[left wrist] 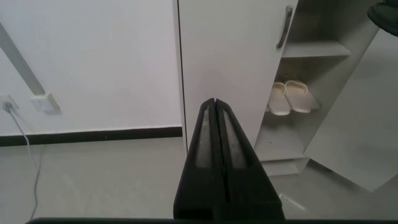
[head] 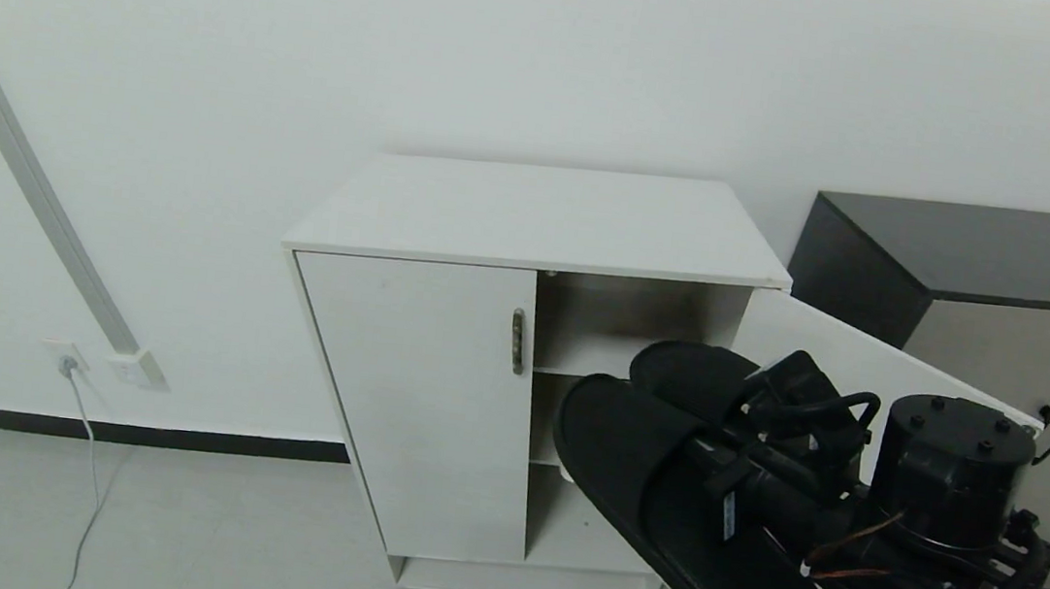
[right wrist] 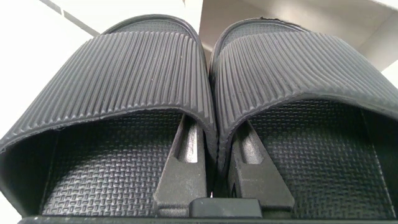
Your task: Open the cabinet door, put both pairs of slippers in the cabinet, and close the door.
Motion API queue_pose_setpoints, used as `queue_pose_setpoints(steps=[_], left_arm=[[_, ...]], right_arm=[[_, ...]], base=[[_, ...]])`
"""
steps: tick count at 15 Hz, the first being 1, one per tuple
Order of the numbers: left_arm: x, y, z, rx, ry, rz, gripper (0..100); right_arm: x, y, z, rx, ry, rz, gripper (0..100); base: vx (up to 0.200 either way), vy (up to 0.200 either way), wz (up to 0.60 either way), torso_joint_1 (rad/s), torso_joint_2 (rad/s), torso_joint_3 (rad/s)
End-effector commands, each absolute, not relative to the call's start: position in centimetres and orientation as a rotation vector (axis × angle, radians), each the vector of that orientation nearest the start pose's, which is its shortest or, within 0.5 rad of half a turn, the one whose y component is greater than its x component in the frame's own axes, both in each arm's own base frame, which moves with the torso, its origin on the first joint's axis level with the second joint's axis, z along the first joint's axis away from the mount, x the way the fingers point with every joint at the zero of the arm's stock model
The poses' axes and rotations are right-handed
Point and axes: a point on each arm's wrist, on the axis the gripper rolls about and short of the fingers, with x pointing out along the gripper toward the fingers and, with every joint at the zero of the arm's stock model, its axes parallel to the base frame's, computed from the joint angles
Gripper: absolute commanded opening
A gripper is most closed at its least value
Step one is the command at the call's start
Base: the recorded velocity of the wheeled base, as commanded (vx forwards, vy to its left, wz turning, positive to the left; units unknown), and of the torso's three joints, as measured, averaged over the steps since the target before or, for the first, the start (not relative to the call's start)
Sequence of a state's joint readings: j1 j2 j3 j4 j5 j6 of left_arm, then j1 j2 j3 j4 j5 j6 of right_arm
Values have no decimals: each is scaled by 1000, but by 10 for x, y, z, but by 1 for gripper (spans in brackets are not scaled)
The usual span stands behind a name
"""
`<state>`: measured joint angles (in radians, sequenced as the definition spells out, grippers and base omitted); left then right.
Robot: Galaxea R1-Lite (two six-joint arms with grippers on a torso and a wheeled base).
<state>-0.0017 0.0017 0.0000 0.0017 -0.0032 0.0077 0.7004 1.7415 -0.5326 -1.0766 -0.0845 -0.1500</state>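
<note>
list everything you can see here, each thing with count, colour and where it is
cabinet: 1, white, against the wall; left door shut, right door open
black slippers: 1 pair, black, held side by side in front of the cabinet's open side
pale slippers: 1 pair, cream, on a lower shelf inside the cabinet
dark cabinet: 1, black top, right of the white one
wall socket: 1, white, low on the wall at left, with a grey cable down to the floor
right claw: 1, black, shut on the black slippers' inner straps
left claw: 1, black, shut and empty, facing the cabinet
</note>
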Motion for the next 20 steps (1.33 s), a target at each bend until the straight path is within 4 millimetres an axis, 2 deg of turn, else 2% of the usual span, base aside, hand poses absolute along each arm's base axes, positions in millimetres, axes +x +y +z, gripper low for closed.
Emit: queue_pose_setpoints(steps=[1,11,20], left_arm=[[-23,0,75,8,3,-5,0],[-23,0,75,8,3,-6,0],[-23,0,75,5,3,-6,0]], right_arm=[[219,182,145,-197,79,624,0],[219,182,144,-201,84,620,0],[219,182,141,-206,94,619,0]], base=[[0,0,0,-203,540,320],[0,0,0,-170,498,325],[0,0,0,-80,455,367]])
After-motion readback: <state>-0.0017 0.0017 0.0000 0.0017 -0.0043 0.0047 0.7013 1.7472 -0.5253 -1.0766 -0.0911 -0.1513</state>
